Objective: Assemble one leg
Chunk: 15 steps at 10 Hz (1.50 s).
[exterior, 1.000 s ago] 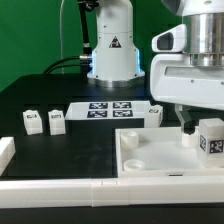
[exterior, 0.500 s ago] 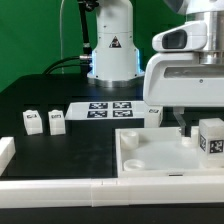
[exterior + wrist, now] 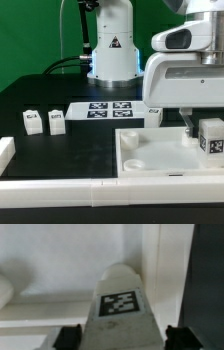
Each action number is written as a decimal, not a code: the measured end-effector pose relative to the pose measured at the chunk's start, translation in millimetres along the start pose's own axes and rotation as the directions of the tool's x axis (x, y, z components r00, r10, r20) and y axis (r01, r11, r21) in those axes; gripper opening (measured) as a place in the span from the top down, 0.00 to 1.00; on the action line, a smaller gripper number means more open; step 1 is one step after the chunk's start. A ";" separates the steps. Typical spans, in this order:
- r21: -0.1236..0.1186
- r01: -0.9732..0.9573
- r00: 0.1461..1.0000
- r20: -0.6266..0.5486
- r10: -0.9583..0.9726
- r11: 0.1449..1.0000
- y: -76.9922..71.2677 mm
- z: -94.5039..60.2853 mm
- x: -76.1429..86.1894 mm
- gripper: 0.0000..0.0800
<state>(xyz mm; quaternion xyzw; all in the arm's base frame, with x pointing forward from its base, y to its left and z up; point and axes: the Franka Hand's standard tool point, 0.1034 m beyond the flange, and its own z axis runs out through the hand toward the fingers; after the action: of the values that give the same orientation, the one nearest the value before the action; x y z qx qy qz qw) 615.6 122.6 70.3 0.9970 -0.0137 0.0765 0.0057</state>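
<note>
A white leg (image 3: 211, 138) with a black-and-white tag stands upright in the near right corner of the white tray-like part (image 3: 150, 160) in the exterior view. My gripper (image 3: 200, 128) is down over it, with one dark finger (image 3: 188, 124) showing just left of the leg. In the wrist view the leg (image 3: 122, 308) fills the gap between my fingertips (image 3: 72, 336), and both pads sit at its sides. My gripper (image 3: 123, 339) is closing on the leg. Two more legs (image 3: 33, 121) (image 3: 57, 121) stand at the exterior view's left.
The marker board (image 3: 110, 109) lies behind the tray, with a small tagged leg (image 3: 152, 114) at its right end. A white rail (image 3: 60, 188) runs along the front edge, with a white block (image 3: 5, 152) at the far left. The robot base (image 3: 112, 50) stands at the back.
My wrist body has turned over the last second. The leg stays in the same corner of the tray.
</note>
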 end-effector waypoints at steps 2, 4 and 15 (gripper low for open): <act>0.000 -0.048 0.999 0.000 0.048 0.999 0.0 0.0 0.0 0.64; 0.001 -0.142 0.990 -0.002 0.142 0.990 -0.3 0.1 0.1 0.64; -0.104 -0.821 0.570 -0.093 0.816 0.562 50.9 -1.3 -12.9 0.32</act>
<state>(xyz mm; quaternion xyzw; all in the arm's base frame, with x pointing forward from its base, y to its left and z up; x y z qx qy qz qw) 601.2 72.2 70.1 0.8727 -0.4791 0.0863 0.0375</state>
